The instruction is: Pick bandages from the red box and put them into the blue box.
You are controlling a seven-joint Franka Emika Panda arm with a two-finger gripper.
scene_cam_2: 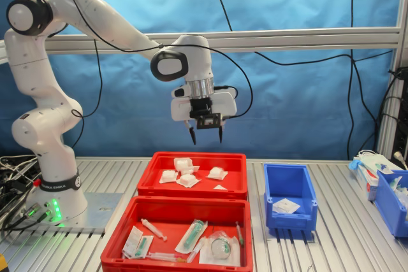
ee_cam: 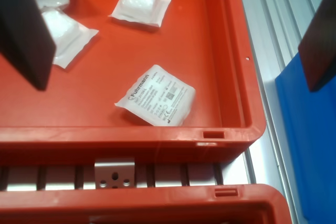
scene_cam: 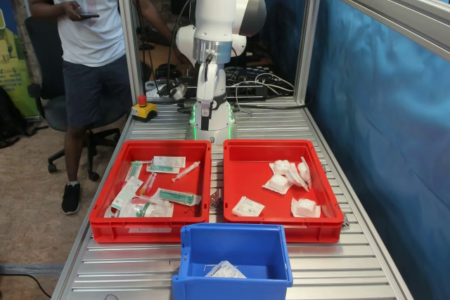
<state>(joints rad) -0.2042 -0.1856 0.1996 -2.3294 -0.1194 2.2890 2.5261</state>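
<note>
The printed bandage packet (ee_cam: 156, 96) lies flat near the red box (ee_cam: 231, 45) front wall, alone. The hand (scene_cam_2: 206, 135) hangs released above; best descend straight, straddling the packet, clear of the wall.

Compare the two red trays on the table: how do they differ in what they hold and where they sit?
The red box holds only puffy white bandages; the twin red tray holds syringes and flat green-printed packets. In the first exterior view the red box sits on the right, the twin tray on the left. In the second exterior view the open gripper hangs above the red box, not the twin tray. Both are shallow, rectangular, alike in size, side by side.
</note>
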